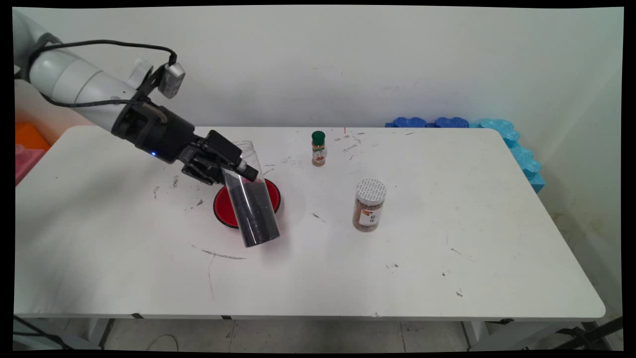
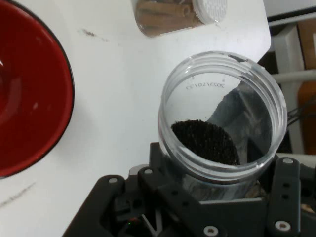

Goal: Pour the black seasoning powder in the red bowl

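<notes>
White desk (image 1: 447, 278), scuffed with dark marks, fills most of main view. Blue foam pieces (image 1: 516, 144) along desk's far right edge, about 2 o'clock from desk centre.

End effector (image 1: 233, 166) enters from 10 o'clock, closed around upper part of clear plastic jar (image 1: 251, 204). Jar open, no lid, tilted: mouth up toward 11 o'clock, base down toward 5 o'clock, lifted off desk as far as can be told. Holds black granular stuff (image 1: 256, 216), filling lower part in main view.

Hand view: looks straight into jar (image 2: 222, 113) mouth; black granules (image 2: 205, 140) piled at lower side of interior, fingers (image 2: 284, 197) gripping wall from either side at bottom of frame.

Red bowl (image 1: 226, 211) with black rim sits on desk directly behind and under jar, partly hidden by it, left-centre of desk. In hand view red bowl (image 2: 29, 94) lies at 9 o'clock from jar, apart from it, looks empty.

Jar with white lid (image 1: 370, 205) and brownish contents stands upright at 3 o'clock from bowl, well apart. In hand view same jar (image 2: 177, 15) shows at 12 o'clock, cropped by top edge.

Small spice bottle (image 1: 318, 148) with green cap, upright, at 11 o'clock from white-lidded jar, near desk's far edge.
</notes>
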Motion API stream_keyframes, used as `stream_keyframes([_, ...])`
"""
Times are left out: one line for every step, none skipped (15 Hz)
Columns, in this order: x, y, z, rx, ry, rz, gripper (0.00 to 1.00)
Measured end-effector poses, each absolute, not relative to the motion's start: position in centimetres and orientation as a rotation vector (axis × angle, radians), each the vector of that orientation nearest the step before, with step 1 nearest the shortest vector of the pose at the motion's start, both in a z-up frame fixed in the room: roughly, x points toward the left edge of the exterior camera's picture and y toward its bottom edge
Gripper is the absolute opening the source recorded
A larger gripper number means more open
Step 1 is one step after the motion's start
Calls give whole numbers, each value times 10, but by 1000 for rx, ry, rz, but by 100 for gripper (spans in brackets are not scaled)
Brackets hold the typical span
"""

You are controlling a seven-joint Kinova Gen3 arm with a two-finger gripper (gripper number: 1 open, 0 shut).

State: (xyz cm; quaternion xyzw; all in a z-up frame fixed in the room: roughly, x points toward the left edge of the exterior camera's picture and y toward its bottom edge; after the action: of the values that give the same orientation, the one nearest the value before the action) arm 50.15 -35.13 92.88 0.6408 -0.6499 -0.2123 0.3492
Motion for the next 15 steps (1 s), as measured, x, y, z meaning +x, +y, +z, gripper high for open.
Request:
stream_keyframes([501, -352, 927, 1686, -1659, -566, 0])
stream_keyframes([500, -352, 925, 1708, -1637, -578, 0])
stream_keyframes([500, -352, 924, 1728, -1616, -589, 0])
stream_keyframes([499, -353, 922, 1749, -1594, -600, 0])
stream_keyframes([499, -353, 921, 1776, -1564, -615, 0])
stream_keyframes([499, -353, 919, 1805, -1532, -631, 0])
stream_keyframes([499, -354, 917, 1827, -1507, -644, 0])
stream_keyframes([499, -354, 916, 1846, -1485, -655, 0])
stream_keyframes([499, -354, 915, 1864, -1465, -666, 0])
stream_keyframes([499, -354, 914, 1879, -1449, -675, 0])
stream_keyframes([500, -354, 913, 1899, -1425, -689, 0])
stream_keyframes([500, -354, 912, 1912, -1409, -697, 0])
stream_keyframes([500, -354, 911, 1932, -1385, -709, 0])
stream_keyframes([501, -354, 909, 1953, -1358, -722, 0])
stream_keyframes([502, -354, 908, 1974, -1330, -734, 0])
